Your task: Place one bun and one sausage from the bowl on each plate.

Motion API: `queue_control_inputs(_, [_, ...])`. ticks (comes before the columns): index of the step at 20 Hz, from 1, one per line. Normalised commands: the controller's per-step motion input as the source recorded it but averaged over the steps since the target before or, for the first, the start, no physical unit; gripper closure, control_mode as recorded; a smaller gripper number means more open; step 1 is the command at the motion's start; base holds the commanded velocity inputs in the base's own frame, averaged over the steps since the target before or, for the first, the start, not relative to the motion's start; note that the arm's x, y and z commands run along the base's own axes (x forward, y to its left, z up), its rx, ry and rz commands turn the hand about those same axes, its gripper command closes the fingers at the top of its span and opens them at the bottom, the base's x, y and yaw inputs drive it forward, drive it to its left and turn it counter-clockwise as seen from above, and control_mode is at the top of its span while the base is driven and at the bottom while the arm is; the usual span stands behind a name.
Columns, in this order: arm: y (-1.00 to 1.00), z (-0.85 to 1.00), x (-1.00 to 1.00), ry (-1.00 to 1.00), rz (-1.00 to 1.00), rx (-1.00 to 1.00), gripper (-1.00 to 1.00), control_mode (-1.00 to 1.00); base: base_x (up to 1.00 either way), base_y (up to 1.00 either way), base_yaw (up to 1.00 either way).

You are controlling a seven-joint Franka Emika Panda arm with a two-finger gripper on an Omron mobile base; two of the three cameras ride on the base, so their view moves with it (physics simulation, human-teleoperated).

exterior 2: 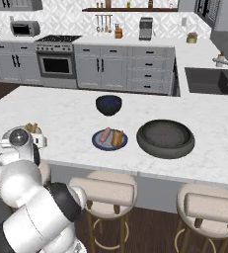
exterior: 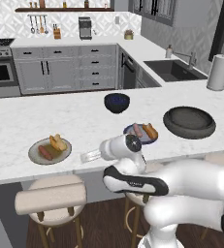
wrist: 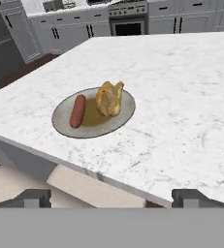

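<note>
Dark blue bowl (exterior: 117,102) on marble counter (exterior: 74,121)

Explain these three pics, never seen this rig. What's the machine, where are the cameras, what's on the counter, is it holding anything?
It is a white robot arm on a driving base in a rendered kitchen. Two pictures come from cameras behind the arm, left and right; the third looks along its gripper, which is open and holds nothing. On the marble counter: a beige plate and a small blue-grey plate, each with a bun and a sausage, a wide dark bowl that looks empty, and a smaller dark blue bowl.
</note>
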Motion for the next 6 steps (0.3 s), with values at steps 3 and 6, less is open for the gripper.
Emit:
queue_control_inputs(3, [-0.76,1.0,-0.19,0.0,0.0,0.04,-1.0,-1.0,0.0,0.0,0.0])
queue_control_inputs(6, [-0.69,0.99,-0.37,-0.02,0.0,0.0,-1.0,-1.0,0.0,0.0,0.0])
